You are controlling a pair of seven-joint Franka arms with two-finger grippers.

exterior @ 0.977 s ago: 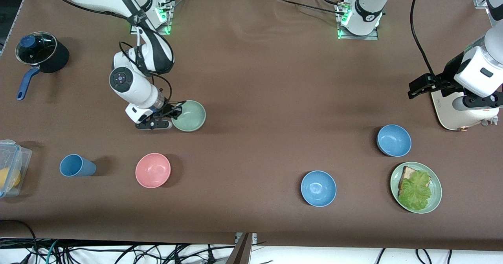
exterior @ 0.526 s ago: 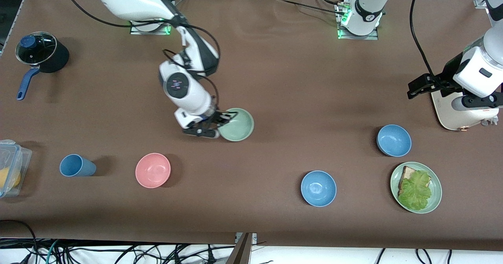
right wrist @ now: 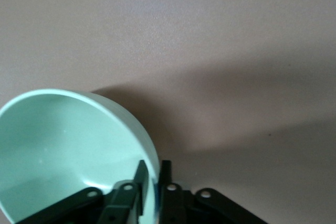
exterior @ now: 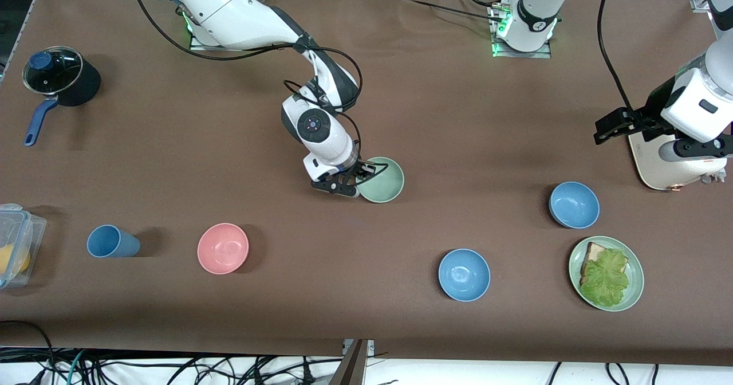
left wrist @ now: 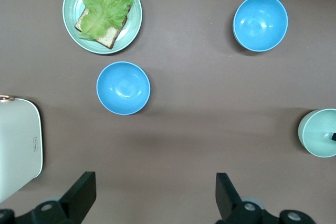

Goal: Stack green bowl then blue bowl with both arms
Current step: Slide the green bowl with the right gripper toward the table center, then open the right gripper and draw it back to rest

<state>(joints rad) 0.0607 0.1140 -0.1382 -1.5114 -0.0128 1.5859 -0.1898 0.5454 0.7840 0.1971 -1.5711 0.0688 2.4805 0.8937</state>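
R hand (exterior: 359, 179) sits low over mid-counter, its two fingers (right wrist: 140, 181) pinched on the rim of the green bowl (exterior: 382, 180), one inside the wall, one outside. R wrist view shows that grip up close: rim wedged between the black pads, bowl tipped w/ a dark shadow under it on the counter (exterior: 401, 116). Front view doesn't resolve the pinch, only the hand touching the bowl's edge on the side toward the R arm's end. Can't tell from either view if the bowl's base touches the counter.

L hand (left wrist: 152, 195) hangs over the L arm's end of the counter, waiting, fingers wide apart, nothing between them. L wrist view shows both black fingertips spread w/ bare counter in the gap; front view shows only the dark hand body from the side, over a white appliance (exterior: 667, 164).

Outward: two blue bowls, both upright and empty. One blue bowl (exterior: 574, 204) near the white appliance, the other blue bowl (exterior: 464, 274) nearer the front camera, more toward mid-counter. Green plate (exterior: 606, 273) w/ bread and lettuce just beside the first one, nearer the camera. L wrist view catches all three plus a slice of the green bowl at its frame edge.

Front view only: pink bowl (exterior: 223, 248), blue cup (exterior: 111, 242) standing upright, clear box (exterior: 14, 242) at the R arm's end, black pot (exterior: 60, 78) w/ glass lid and blue handle.
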